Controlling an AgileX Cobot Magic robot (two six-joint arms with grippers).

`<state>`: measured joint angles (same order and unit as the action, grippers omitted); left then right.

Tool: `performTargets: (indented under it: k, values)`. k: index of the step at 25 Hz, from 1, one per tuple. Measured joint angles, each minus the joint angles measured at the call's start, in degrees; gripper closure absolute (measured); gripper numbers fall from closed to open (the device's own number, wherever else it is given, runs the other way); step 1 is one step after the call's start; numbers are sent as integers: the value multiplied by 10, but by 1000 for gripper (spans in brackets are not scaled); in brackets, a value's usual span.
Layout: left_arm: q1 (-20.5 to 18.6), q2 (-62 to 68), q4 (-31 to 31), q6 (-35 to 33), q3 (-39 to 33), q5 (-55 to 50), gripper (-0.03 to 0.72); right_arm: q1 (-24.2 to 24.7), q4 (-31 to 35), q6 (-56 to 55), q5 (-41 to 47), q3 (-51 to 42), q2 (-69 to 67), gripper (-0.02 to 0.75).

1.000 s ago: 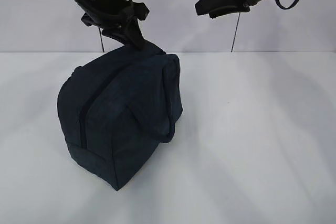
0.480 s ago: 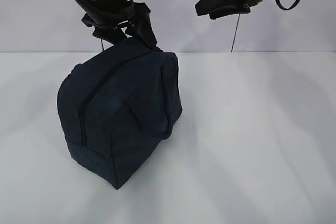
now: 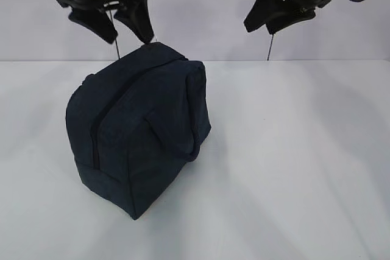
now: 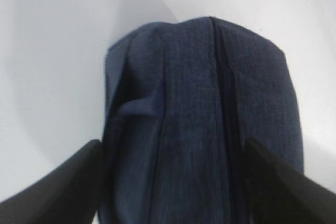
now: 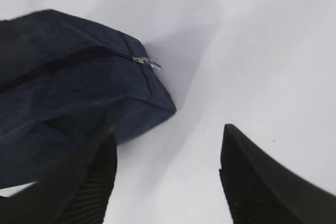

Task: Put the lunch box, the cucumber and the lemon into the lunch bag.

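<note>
— two grippers, both up in the air. the left gripper [image 3: 129, 33] hangs at the upper left of the frame, just above the lunch bag [image 3: 140, 132], jaws spread wide with nothing between them.

— and the one on the right?

— the right gripper [image 3: 263, 24] sits at the upper right, well apart from the bag, jaws parted and empty too.

— where's the bag?

— left of centre on the white table [image 3: 292, 162], standing up, its zipper [image 4: 227, 108] closed along the top. the silver pull [image 5: 146, 62] lies at the end of the zipper, and the strap handle [image 3: 183, 144] droops down the side facing right.
</note>
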<state>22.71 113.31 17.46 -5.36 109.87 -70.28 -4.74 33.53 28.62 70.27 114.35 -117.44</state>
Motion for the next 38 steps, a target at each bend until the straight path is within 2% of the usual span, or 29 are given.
performTargets:
  k: [6, 10, 14, 17, 27, 38]
  values:
    - [0, -100, -29, 21, 0, -9, 115, -75, -142, -121, 5, -5, 55, 249]
    - [0, -175, -62, 24, -24, -10, 132, -128, -197, -178, 6, -47, 111, 249]
    - [0, -262, -105, 26, -127, -11, 150, -166, -230, -212, 9, -125, 189, 249]
    - [0, -330, -116, 26, -219, -14, 152, -177, -235, -230, 9, -188, 256, 249]
    - [0, -592, -112, 28, -455, -15, 157, -177, -268, -244, 12, -420, 535, 249]
    - [0, -862, -112, 28, -658, -3, 158, -177, -316, -245, 20, -615, 841, 249]
